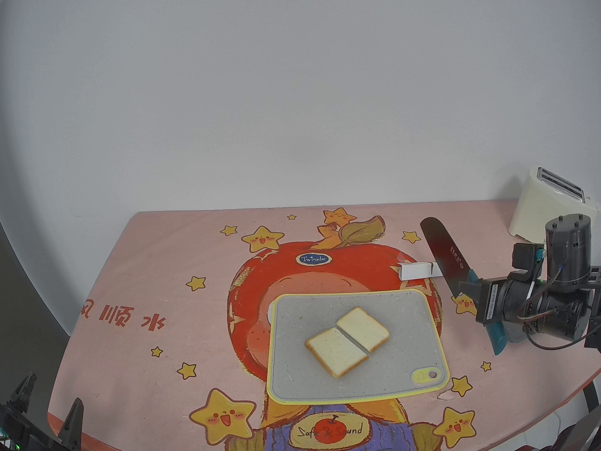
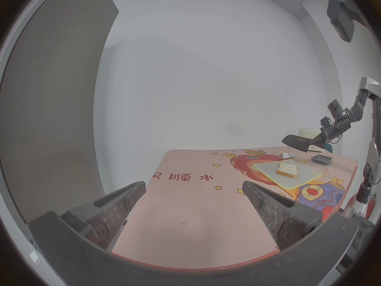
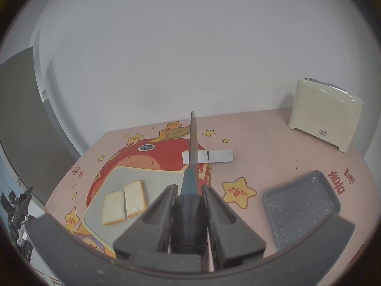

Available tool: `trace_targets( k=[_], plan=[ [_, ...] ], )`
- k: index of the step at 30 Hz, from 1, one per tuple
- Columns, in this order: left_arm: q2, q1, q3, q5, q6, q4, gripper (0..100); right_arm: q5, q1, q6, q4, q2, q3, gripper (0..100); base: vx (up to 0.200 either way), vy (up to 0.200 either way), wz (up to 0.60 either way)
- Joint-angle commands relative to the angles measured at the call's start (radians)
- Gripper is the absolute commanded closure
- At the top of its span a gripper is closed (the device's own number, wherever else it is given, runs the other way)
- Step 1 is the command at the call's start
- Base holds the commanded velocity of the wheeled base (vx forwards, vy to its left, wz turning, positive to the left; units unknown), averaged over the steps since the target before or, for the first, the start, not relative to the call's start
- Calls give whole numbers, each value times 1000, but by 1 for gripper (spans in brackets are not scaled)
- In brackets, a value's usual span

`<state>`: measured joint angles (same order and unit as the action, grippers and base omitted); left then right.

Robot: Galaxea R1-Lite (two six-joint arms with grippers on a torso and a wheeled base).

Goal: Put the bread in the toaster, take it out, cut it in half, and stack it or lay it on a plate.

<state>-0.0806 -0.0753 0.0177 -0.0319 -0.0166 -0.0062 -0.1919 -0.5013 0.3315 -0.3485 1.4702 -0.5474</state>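
Observation:
Two halves of a bread slice [image 1: 347,341] [image 3: 124,201] [image 2: 288,169] lie side by side on the grey cutting board [image 1: 400,311] [image 3: 158,179], a thin gap between them. My right gripper [image 1: 485,302] [image 3: 189,203] is shut on a knife's teal handle; the knife [image 1: 446,248] [image 3: 193,143] hangs above the table right of the board, its blade pointing away over a white holder [image 1: 418,270] [image 3: 218,156]. The cream toaster [image 1: 551,205] [image 3: 323,118] stands at the far right. A grey plate [image 3: 299,205] [image 2: 322,159] lies near the right edge. My left gripper [image 2: 190,215] [image 1: 47,405] is open off the table's near left corner.
The table [image 1: 156,270] has a pink cloth printed with an apple and stars. A white wall runs behind it. The table's left half holds nothing.

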Motion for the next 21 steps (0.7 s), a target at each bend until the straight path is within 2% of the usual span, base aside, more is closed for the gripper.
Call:
trace_targets(
  k=[1,21],
  plan=[
    [-4,0,-18,0,0,-1,0,-1,0,0,0,22,3,100,0,0,0],
    [-4,0,-18,0,0,-1,0,-1,33,-3,0,42,4,100,0,0,0]
  ],
)
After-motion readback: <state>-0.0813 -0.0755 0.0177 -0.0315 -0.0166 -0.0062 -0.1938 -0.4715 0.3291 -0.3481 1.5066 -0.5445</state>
